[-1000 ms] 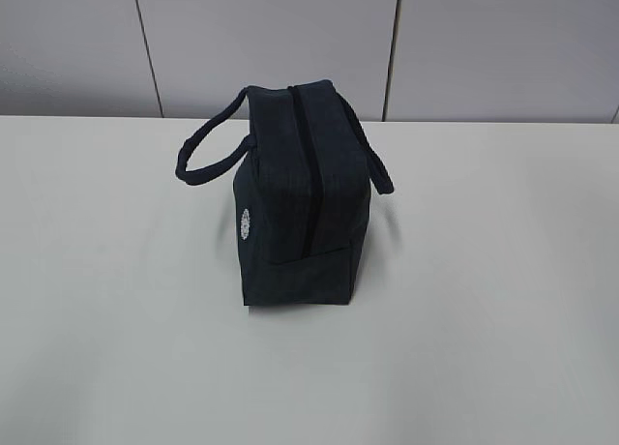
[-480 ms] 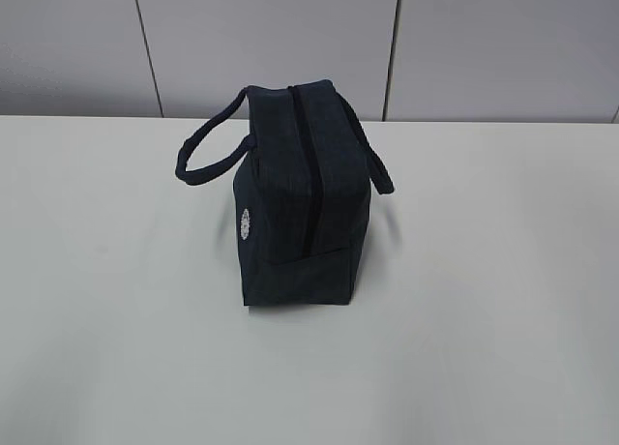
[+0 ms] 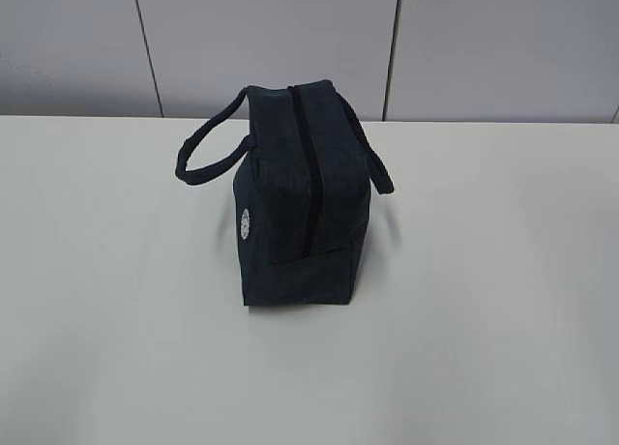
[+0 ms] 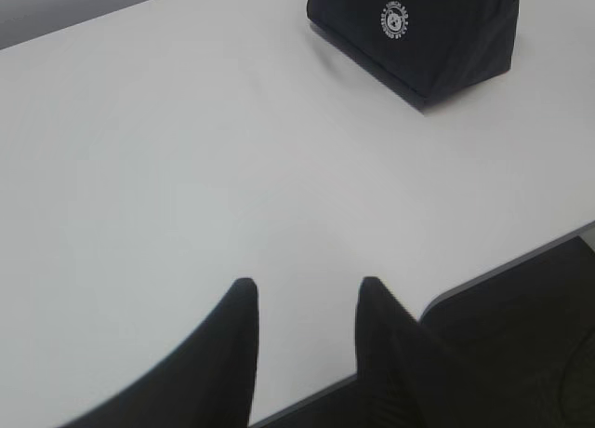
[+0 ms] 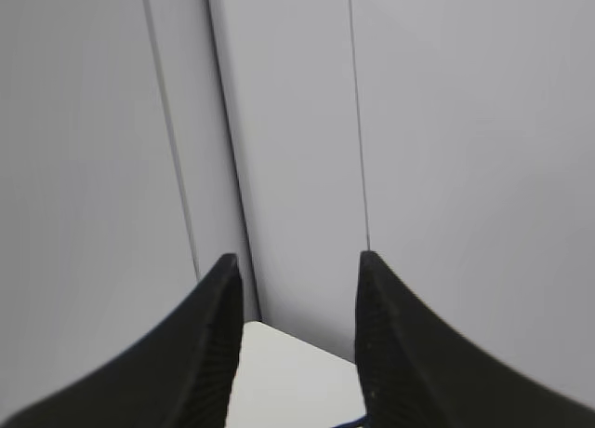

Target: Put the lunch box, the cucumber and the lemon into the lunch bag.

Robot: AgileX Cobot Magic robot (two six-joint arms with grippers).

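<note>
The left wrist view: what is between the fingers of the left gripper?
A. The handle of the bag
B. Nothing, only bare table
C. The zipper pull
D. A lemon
B. The left gripper stands open with only bare table showing between its fingers, and the bag sits apart from it, at the far edge of the view.

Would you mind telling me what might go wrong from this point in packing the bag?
1. The lunch bag looks zipped shut, so nothing goes in until it is opened.
2. No lunch box, cucumber or lemon shows in any view; they must be located first.
3. The left gripper hangs near the table edge.
</note>
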